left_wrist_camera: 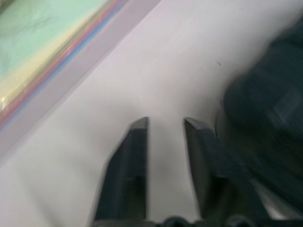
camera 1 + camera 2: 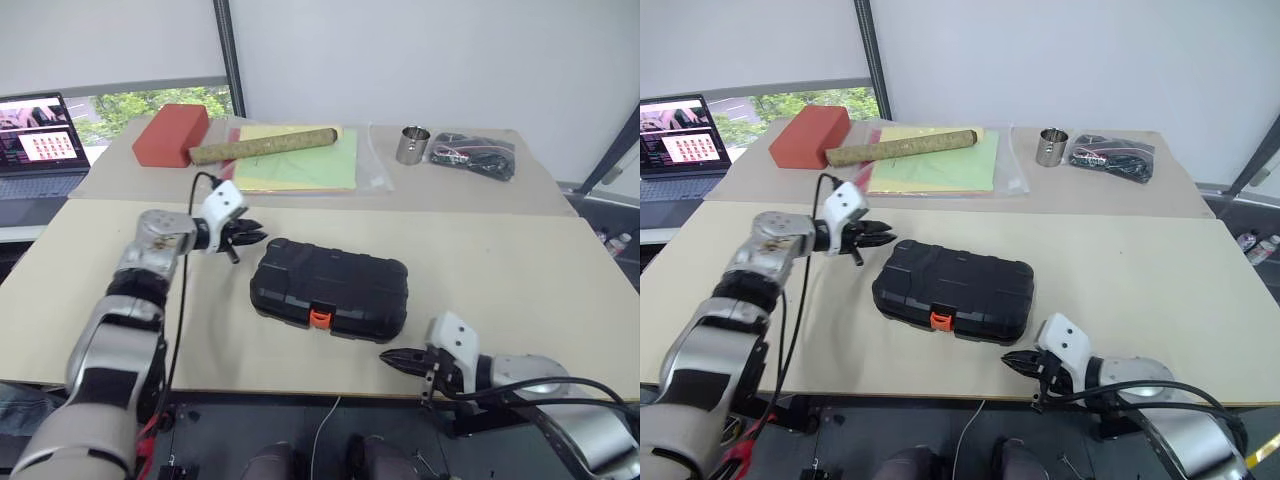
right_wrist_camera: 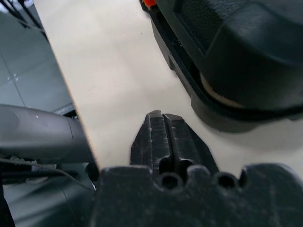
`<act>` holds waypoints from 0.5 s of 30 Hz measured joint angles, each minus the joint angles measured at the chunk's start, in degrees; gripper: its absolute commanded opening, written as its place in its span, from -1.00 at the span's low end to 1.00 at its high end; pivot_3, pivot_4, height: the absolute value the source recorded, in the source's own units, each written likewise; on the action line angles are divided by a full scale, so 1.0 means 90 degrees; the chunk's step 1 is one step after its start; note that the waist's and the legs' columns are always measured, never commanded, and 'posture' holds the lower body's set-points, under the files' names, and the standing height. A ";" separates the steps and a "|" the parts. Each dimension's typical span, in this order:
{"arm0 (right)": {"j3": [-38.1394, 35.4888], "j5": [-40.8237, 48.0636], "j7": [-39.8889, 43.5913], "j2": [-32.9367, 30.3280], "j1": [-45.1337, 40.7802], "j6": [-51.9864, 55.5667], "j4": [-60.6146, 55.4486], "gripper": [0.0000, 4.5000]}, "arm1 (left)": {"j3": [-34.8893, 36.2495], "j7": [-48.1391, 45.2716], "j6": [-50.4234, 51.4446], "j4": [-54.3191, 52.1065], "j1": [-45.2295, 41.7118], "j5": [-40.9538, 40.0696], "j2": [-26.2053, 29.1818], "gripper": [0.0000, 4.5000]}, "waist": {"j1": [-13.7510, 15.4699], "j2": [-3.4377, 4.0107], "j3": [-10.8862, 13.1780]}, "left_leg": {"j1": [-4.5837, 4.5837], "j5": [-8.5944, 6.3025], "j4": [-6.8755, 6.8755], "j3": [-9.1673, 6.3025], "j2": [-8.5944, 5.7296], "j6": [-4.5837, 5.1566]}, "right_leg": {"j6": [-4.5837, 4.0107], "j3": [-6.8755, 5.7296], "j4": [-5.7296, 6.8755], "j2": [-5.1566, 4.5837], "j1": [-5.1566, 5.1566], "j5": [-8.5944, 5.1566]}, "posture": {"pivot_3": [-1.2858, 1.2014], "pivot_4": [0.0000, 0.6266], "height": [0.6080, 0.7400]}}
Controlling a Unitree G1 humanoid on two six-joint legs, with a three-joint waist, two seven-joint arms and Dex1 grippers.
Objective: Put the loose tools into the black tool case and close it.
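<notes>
The black tool case lies shut in the middle of the near table, its orange latch facing me. No loose tools are in view. My left gripper hovers just beyond the case's far left corner, pointing toward it. In the left wrist view its fingers stand apart over bare tabletop, with nothing between them and the case beside them. My right gripper is low at the table's front edge, below the case's near right corner. Its fingers are pressed together and empty.
On the far table lie a red block, a cardboard tube on coloured sheets, a metal cup and a black bag of cables. A laptop stands at the far left. The table edge runs right by my right gripper.
</notes>
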 measured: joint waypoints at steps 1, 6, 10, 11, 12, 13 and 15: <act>0.0094 -0.0076 0.0000 0.0038 -0.0112 0.0003 0.0111 -1.00 | -0.0054 -0.0017 -0.0218 0.0240 -0.0086 0.0152 -0.0120 -0.98 | -0.0017 -0.0001 0.0001 | -0.0001 0.0000 0.0000 0.0000 0.0000 0.0000 | 0.0003 -0.0002 -0.0007 -0.0001 0.0000 -0.0001 | 0.03 -0.52 0.95; 0.0260 -0.0526 -0.0295 0.0437 -0.0612 -0.0049 0.0814 -1.00 | -0.0400 -0.1364 -0.0990 0.0684 -0.0181 0.0613 -0.0129 -0.98 | -0.0090 -0.0002 0.0001 | 0.0010 -0.0001 0.0010 0.0009 0.0007 -0.0002 | 0.0031 -0.0004 0.0002 -0.0008 0.0002 -0.0020 | 0.03 -0.52 0.95; -0.0177 -0.0859 -0.0894 0.0626 -0.0783 -0.0140 0.1398 -1.00 | -0.0448 -0.2708 -0.1042 0.0620 -0.0080 0.0626 -0.0091 -0.98 | -0.0095 -0.0001 -0.0002 | 0.0008 -0.0011 0.0043 0.0016 0.0008 -0.0025 | 0.0054 -0.0002 0.0015 -0.0035 0.0009 -0.0027 | 0.03 -0.52 0.95; -0.0369 -0.0950 -0.1074 0.0631 -0.0799 -0.0145 0.1551 -1.00 | -0.0419 -0.3074 -0.0918 0.0522 0.0028 0.0559 -0.0135 -0.98 | -0.0078 0.0002 -0.0003 | 0.0003 -0.0020 0.0055 0.0018 0.0008 -0.0040 | 0.0057 -0.0002 0.0020 -0.0042 0.0007 -0.0025 | 0.03 -0.52 0.95; -0.0566 -0.1018 -0.1195 0.0620 -0.0792 -0.0147 0.1657 -1.00 | -0.0367 -0.3333 -0.0761 0.0426 0.0163 0.0478 -0.0202 -0.98 | -0.0065 0.0002 -0.0003 | -0.0008 -0.0025 0.0064 0.0017 0.0008 -0.0049 | 0.0060 -0.0004 0.0023 -0.0045 0.0001 -0.0022 | 0.03 -0.52 0.95; -0.0703 -0.1057 -0.1253 0.0604 -0.0788 -0.0150 0.1699 -1.00 | -0.0332 -0.3492 -0.0655 0.0385 0.0258 0.0391 -0.0266 -0.98 | -0.0068 0.0002 -0.0002 | -0.0017 -0.0025 0.0070 0.0015 0.0008 -0.0048 | 0.0060 -0.0004 0.0026 -0.0045 -0.0005 -0.0021 | 0.03 -0.52 0.95; -0.1007 -0.0972 -0.1232 0.0590 -0.0549 -0.0145 0.1546 -1.00 | -0.0193 -0.3624 -0.0315 0.0171 0.0368 0.0230 -0.0353 -0.98 | -0.0072 0.0000 -0.0001 | -0.0035 0.0000 0.0076 0.0008 0.0011 -0.0003 | 0.0038 -0.0016 0.0031 -0.0041 -0.0016 -0.0009 | 0.03 -0.52 0.95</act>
